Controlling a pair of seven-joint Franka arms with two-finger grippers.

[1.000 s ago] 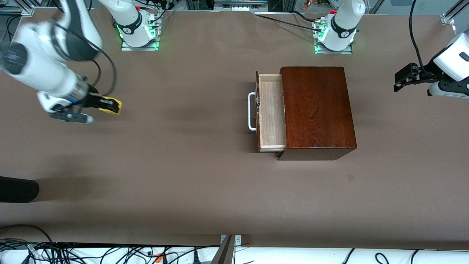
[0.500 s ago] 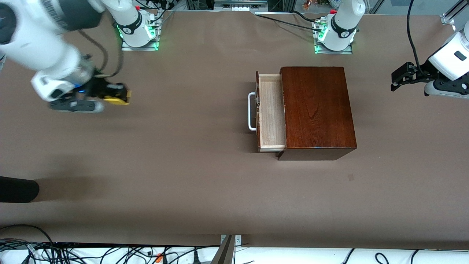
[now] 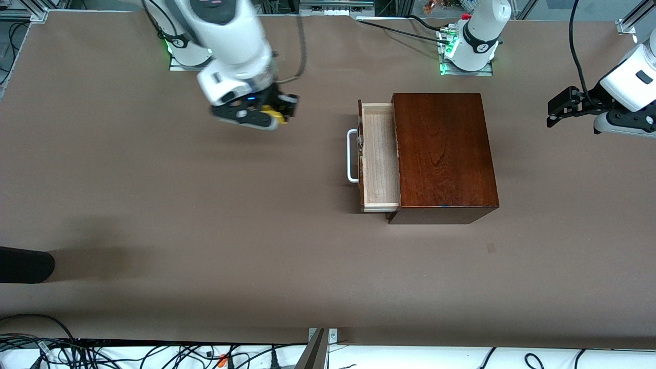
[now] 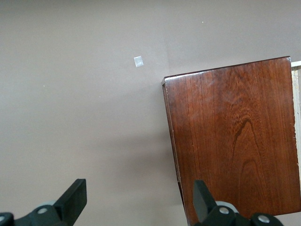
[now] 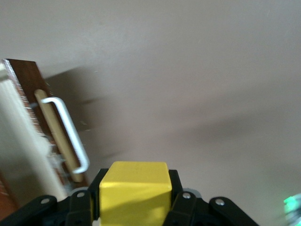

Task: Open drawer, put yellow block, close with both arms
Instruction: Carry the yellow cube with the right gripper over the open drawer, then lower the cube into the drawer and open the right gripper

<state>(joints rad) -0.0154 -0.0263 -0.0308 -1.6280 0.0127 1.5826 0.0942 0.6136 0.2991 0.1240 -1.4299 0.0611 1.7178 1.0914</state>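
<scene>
The dark wooden box (image 3: pixel 443 154) sits mid-table with its drawer (image 3: pixel 380 154) pulled out toward the right arm's end, pale lining bare and white loop handle (image 3: pixel 352 156) showing. My right gripper (image 3: pixel 279 110) hangs over the bare table between its base and the drawer, shut on the yellow block (image 3: pixel 270 114). In the right wrist view the yellow block (image 5: pixel 135 190) fills the space between the fingers, with the handle (image 5: pixel 68 134) a short way ahead. My left gripper (image 3: pixel 556 110) hovers off the box's closed end, open and holding nothing; its wrist view shows the box (image 4: pixel 235 136) top.
A black rounded object (image 3: pixel 25 264) juts in at the table's edge at the right arm's end, nearer the camera. A small pale mark (image 3: pixel 491 247) lies on the brown mat near the box. Cables (image 3: pixel 154 353) run along the near edge.
The right arm has swung with the yellow block from the right arm's end of the table toward the open drawer. The left gripper shifted slightly, then held still.
</scene>
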